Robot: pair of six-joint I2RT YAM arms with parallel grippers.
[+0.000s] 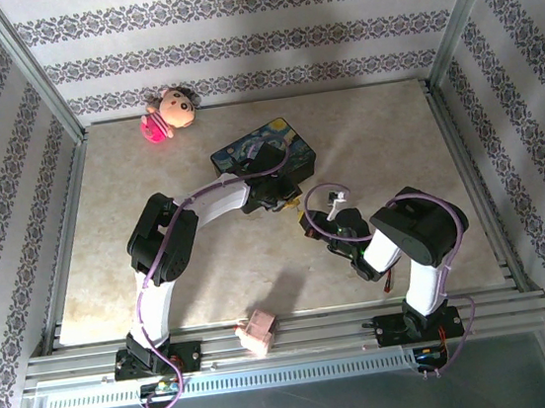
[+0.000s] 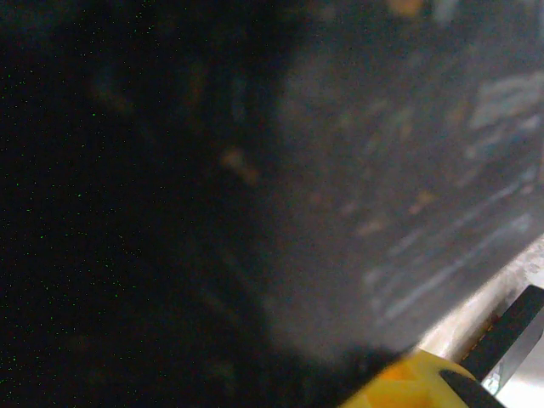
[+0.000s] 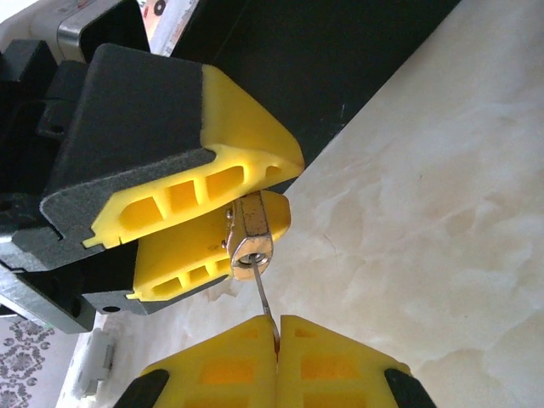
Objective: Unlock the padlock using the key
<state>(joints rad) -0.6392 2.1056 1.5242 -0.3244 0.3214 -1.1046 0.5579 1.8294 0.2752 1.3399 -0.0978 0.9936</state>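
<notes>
- Mid-table, on the near side of the starry box (image 1: 289,134), my left gripper (image 3: 255,194) clamps the padlock (image 3: 248,234).
- My right gripper (image 3: 276,330), pinched tight, holds the key (image 3: 263,297), tip entering the padlock.
- Turning and release apparently remain.

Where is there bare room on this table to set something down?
Widest: the right side of the table, between the box and the right rail. Also front left, between the left arm and the left rail. Crowded: the middle, where the left gripper and right gripper meet at the padlock and key.
</notes>
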